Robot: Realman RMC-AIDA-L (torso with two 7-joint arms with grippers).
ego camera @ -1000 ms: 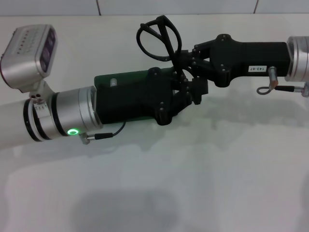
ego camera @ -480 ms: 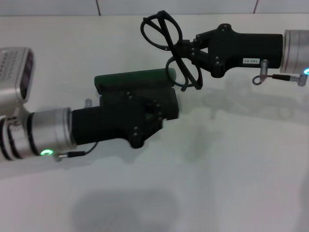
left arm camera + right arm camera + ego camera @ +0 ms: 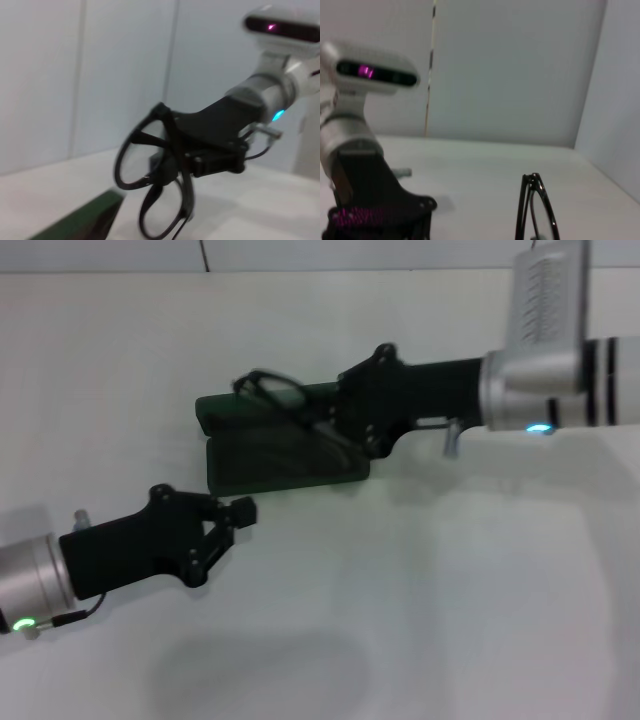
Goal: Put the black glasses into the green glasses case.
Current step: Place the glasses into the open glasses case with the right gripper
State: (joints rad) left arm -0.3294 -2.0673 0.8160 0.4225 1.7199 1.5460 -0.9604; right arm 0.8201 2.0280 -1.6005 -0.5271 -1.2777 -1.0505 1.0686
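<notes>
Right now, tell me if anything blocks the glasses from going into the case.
Nothing visible does. The right end effector holds the black glasses right at the open green glasses case; the left end effector sits off to the side.

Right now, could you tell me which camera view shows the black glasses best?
The left wrist view: both lenses of the black glasses show, with the right gripper shut on them. The head view shows them blurred over the green glasses case. The right wrist view shows them edge-on.
</notes>
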